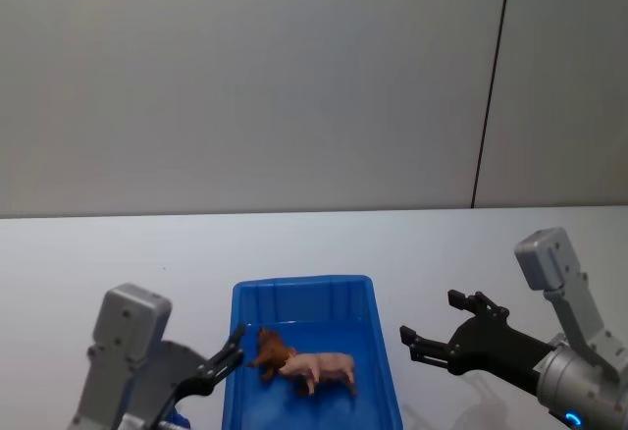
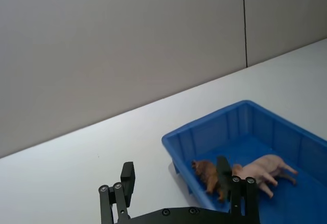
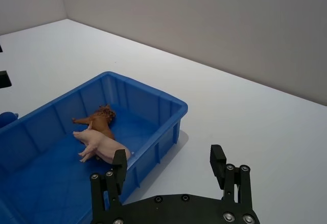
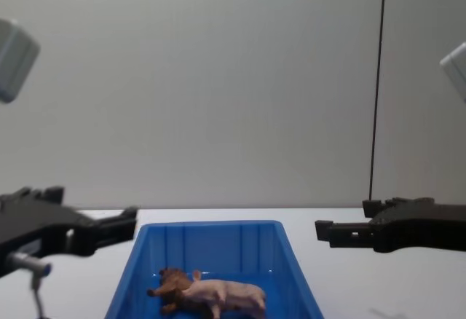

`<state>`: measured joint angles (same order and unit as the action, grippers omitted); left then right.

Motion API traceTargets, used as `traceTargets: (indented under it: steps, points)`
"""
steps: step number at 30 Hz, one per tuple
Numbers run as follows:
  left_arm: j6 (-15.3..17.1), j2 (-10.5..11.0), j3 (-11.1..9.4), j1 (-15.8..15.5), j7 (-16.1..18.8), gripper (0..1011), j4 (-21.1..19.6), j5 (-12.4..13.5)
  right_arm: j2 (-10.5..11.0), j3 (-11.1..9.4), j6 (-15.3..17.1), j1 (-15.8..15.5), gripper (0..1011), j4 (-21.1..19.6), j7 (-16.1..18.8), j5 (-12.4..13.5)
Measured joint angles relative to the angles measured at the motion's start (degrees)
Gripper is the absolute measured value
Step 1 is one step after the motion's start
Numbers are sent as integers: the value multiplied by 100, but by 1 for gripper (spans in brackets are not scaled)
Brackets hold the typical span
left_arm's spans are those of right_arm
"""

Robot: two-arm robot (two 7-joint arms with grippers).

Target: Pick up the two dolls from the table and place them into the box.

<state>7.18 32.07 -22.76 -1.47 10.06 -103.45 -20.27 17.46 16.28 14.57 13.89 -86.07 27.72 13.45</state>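
Both dolls lie inside the blue box (image 1: 304,288), touching each other: the brown lion (image 1: 272,350) on the left, the pale pink pig (image 1: 322,366) on its side to the right. My left gripper (image 1: 224,359) hangs open and empty just outside the box's left wall. To the right of the box, my right gripper (image 1: 430,320) is also open and empty, above the table. The left wrist view shows the lion (image 2: 207,173) and pig (image 2: 263,169) beyond the left gripper (image 2: 175,166). From the right wrist, the pig (image 3: 102,144) and lion (image 3: 102,120) lie past the right gripper (image 3: 168,153).
The white table (image 1: 118,253) stretches around the box up to a grey wall with a dark vertical seam (image 1: 491,86). In the chest view the box (image 4: 211,226) stands between the left gripper (image 4: 95,213) and the right gripper (image 4: 342,217).
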Motion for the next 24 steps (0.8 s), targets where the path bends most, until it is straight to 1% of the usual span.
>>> traceTargets:
  steps: [6, 11, 19, 24]
  points:
    - [-14, 194, 82, 258, 150, 1003, -53, -239, 12, -6, -10, -12, 1001, -13, 0, 3]
    - [-34, 287, 128, 402, 190, 1003, -16, -390, 20, -9, -14, -19, 1001, -19, 0, 7]
    - [-61, 331, 168, 512, 184, 1004, 138, -502, 25, -12, -18, -24, 1001, -23, 0, 8]
    - [-81, 333, 187, 554, 121, 1003, 283, -552, 27, -14, -21, -26, 1001, -26, -1, 8]
